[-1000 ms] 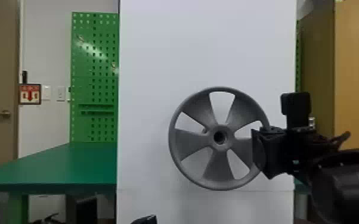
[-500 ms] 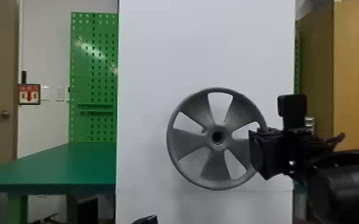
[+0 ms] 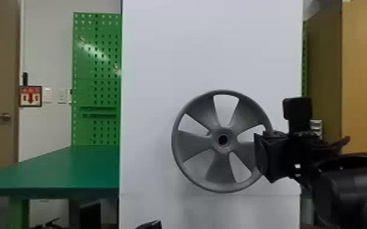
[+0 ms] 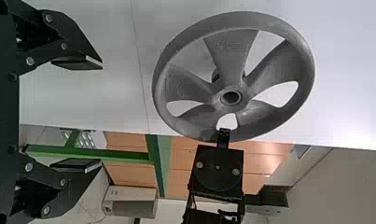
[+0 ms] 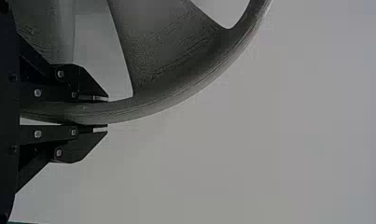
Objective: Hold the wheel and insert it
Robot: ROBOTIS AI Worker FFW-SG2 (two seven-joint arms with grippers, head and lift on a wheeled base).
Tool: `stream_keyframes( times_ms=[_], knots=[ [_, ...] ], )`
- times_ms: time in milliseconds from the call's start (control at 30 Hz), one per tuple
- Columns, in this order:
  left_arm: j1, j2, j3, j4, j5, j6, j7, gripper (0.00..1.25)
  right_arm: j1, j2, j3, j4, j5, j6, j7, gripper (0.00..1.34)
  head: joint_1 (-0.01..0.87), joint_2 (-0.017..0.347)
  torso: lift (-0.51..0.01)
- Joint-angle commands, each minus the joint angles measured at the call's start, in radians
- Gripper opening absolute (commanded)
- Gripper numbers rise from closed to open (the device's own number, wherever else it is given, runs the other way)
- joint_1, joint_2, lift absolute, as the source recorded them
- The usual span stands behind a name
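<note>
One grey five-spoked wheel (image 3: 221, 176), before the white upright panel (image 3: 210, 45), nearer its right edge. Right black two-fingered gripper (image 5: 106, 113) pinches the rim — presumably leaving the single round hub bore (image 3: 223, 139) free for insertion (seating unclear). Left black gripper (image 4: 101, 114) — fingers spread, nothing between.

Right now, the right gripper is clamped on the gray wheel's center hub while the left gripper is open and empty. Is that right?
Not quite: the right gripper is clamped on the rim of the gray wheel, not its center hub. The right wrist view shows this. The left gripper is open and empty.
</note>
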Motion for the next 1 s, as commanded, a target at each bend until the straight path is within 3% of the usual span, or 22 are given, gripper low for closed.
stream_keyframes(
  times_ms=[0, 500, 967],
  knots=[
    [0.0, 0.0, -0.001, 0.0, 0.0, 0.0, -0.001, 0.75, -0.003, 0.007, -0.005, 0.022, 0.012, -0.008, -0.002, 0.3, 0.0, 0.009, -0.493],
    [-0.001, 0.0, -0.005, 0.002, 0.003, 0.0, 0.0, 0.75, -0.029, 0.036, -0.031, 0.093, 0.026, -0.05, -0.003, 0.3, 0.0, 0.009, -0.493],
    [-0.001, 0.0, -0.004, 0.003, 0.005, 0.0, 0.0, 0.75, -0.032, 0.036, -0.024, 0.1, 0.029, -0.051, -0.005, 0.3, 0.0, 0.009, -0.493]
  ],
)
